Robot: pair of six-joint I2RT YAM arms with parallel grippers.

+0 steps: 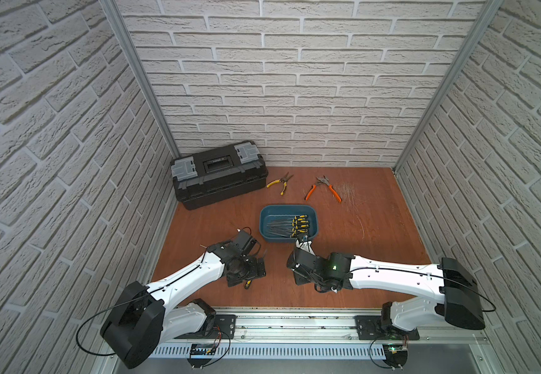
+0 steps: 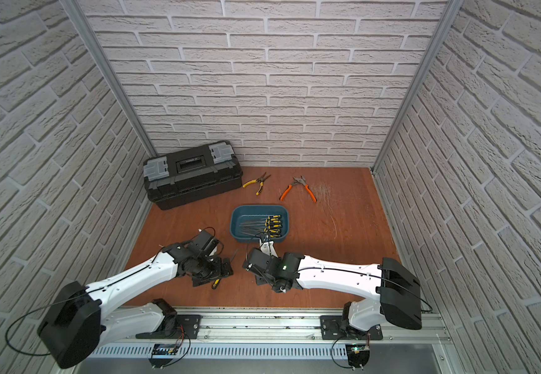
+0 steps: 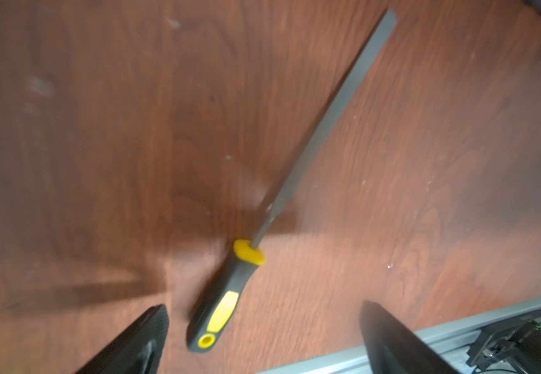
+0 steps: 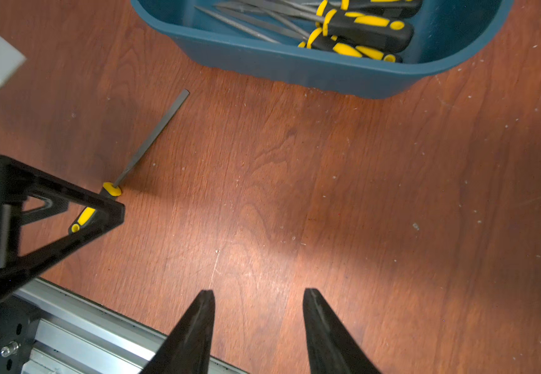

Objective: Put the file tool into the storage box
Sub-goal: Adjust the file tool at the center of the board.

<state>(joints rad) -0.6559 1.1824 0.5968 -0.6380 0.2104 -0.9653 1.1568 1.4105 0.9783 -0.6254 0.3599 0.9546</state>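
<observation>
File [image 3: 297, 175], lying near the box [image 4: 295, 64], is best gripped mid-handle by the spread, empty left fingers [image 3: 139, 343]; right fingers [image 4: 198, 330] are parted, empty.

There are 1 loose file [image 4: 152, 136], 1 storage box [image 1: 264, 223], 1 toolbox [image 1: 219, 181] and 2 pliers [image 1: 282, 183].

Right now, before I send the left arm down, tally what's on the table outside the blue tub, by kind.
Loose file: 1
Pliers: 2 (yellow-handled pair, orange-handled pair)
Black toolbox: 1
Total: 4
</observation>
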